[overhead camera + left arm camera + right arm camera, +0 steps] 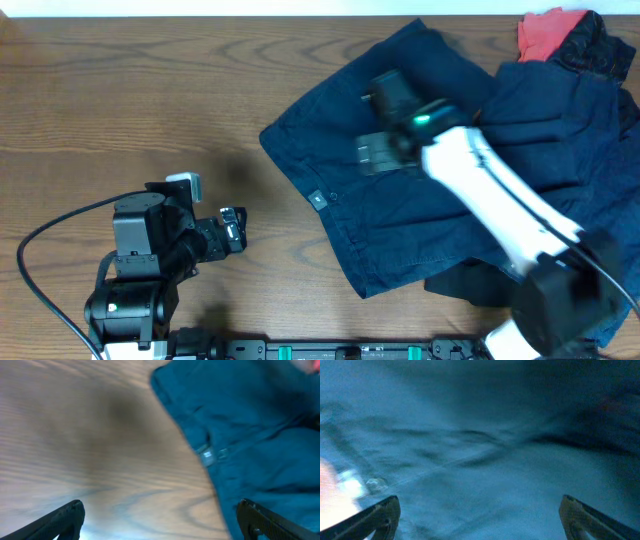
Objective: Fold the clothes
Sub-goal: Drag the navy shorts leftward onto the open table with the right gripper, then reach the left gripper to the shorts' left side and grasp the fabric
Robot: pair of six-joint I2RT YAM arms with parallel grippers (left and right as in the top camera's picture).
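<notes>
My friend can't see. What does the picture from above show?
The right tool is over a navy garment spread on the wooden table. The left tool is beside it, over wood. A red piece peeks out top right.

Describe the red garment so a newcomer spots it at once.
On the wooden table, look to the far right corner, where the clothes pile up. The red piece pokes out at the pile's far edge, next to a black piece and beyond the navy shorts; it is the only bright fabric there.

A brown wood-grain table [150,100] meets a pale strip [200,8] at its far edge.
</notes>
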